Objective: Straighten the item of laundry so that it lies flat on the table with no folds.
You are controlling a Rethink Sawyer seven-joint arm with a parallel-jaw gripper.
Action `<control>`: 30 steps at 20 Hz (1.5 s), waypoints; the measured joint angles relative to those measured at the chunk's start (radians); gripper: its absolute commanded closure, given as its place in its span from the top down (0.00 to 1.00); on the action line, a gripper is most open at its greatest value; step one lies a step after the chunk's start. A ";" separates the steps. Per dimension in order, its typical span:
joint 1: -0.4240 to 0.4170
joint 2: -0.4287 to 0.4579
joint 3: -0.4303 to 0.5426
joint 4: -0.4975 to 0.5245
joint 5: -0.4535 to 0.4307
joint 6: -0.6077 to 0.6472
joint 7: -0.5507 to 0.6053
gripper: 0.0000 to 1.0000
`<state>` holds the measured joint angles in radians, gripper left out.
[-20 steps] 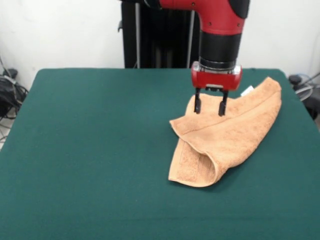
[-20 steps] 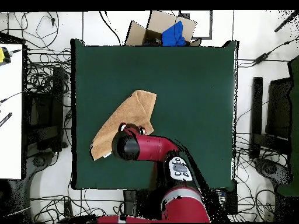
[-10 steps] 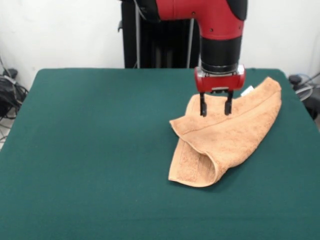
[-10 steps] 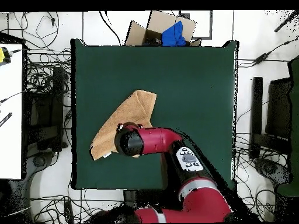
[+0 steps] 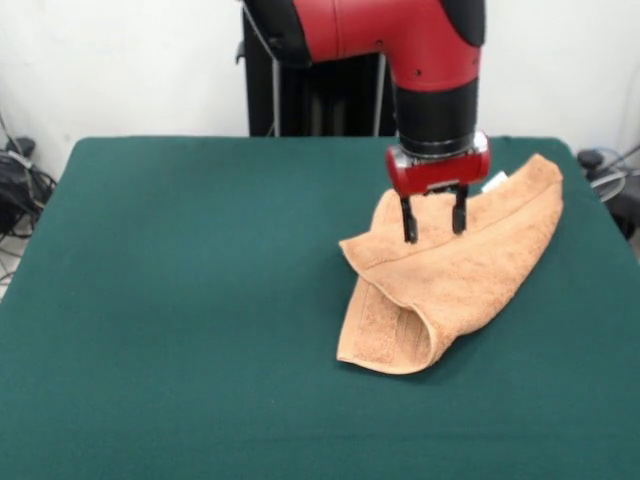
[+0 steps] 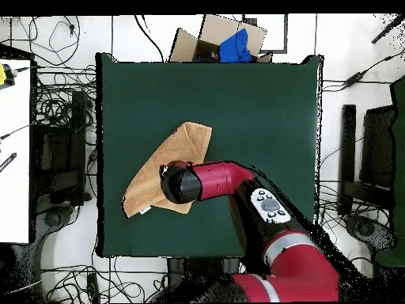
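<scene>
You've got the light orange-tan terry towel (image 5: 458,270) lying on the large dark green felt-covered worktop (image 5: 190,300), not flat: its end nearest the front camera is folded over on itself, with a rounded fold at the corner. A small white tag (image 5: 494,182) shows at the towel's far edge, next to the arm's red wrist. The towel runs diagonally, and in the overhead view it sits toward the worktop's left side (image 6: 168,164). The red and black arm's gripper (image 5: 434,227) is right over the towel's far half, fingers (image 5: 409,226) pointing down and spread apart with a clear gap, gripping nothing. You can't tell from the front view whether the tips touch the cloth. In the overhead view the arm's head (image 6: 183,183) covers the towel's edge toward the robot's base.
</scene>
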<state>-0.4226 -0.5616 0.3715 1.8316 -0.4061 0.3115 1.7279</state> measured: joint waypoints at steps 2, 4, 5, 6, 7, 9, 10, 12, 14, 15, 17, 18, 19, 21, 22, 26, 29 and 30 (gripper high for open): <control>-0.010 0.009 0.012 -0.006 -0.009 0.000 -0.003 1.00; -0.033 0.031 0.037 -0.016 -0.030 0.000 -0.007 1.00; -0.038 0.036 0.041 -0.018 -0.034 0.000 -0.008 1.00; -0.046 0.047 0.049 -0.022 -0.041 0.000 -0.008 1.00; -0.055 0.058 0.057 -0.026 -0.048 0.000 -0.008 1.00; -0.063 0.070 0.062 -0.030 -0.055 0.000 -0.008 1.00; -0.074 0.084 0.064 -0.034 -0.065 0.000 -0.008 1.00; -0.085 0.098 0.064 -0.037 -0.077 0.000 -0.008 1.00; -0.098 0.114 0.064 -0.037 -0.088 0.000 -0.008 1.00; -0.101 0.118 0.064 -0.037 -0.091 0.000 -0.008 1.00; -0.108 0.125 0.064 -0.037 -0.097 0.000 -0.008 1.00; -0.110 0.127 0.064 -0.037 -0.099 0.000 -0.008 1.00; -0.111 0.129 0.064 -0.037 -0.101 0.000 -0.008 1.00; -0.113 0.135 0.064 -0.038 -0.108 -0.001 -0.008 1.00; -0.113 0.137 0.064 -0.039 -0.109 -0.001 -0.008 1.00; -0.113 0.142 0.064 -0.044 -0.109 0.000 -0.008 1.00; -0.113 0.142 0.064 -0.044 -0.110 0.000 -0.008 1.00; -0.113 0.142 0.065 -0.044 -0.110 0.000 -0.008 1.00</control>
<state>-0.5354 -0.4200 0.4361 1.7880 -0.5157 0.3113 1.7198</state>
